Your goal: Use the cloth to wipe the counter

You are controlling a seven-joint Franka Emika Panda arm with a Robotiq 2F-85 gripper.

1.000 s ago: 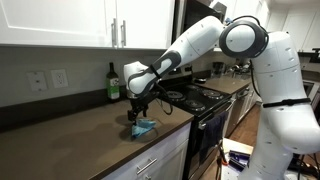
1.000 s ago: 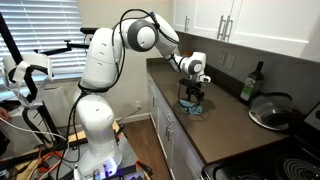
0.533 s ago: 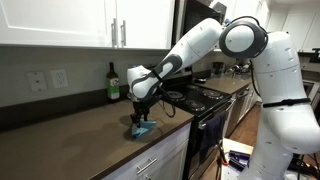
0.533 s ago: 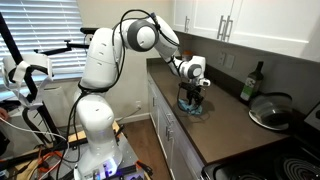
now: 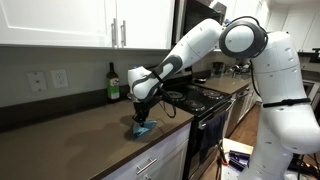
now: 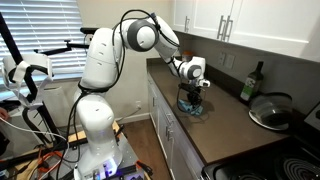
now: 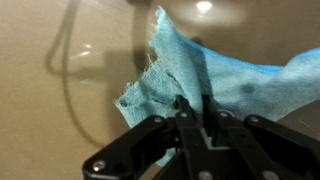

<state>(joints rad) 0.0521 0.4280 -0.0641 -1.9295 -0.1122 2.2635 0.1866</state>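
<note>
Blue cloth (image 7: 235, 82) pinched in hand (image 7: 193, 104)

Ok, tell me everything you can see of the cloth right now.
The cloth is light blue, thin fabric with a frayed, ragged edge in the wrist view. It is crumpled, bunched where the shut gripper pinches it from above, and its lower part rests on the glossy brown counter, near the counter's front edge in both exterior views.
</note>
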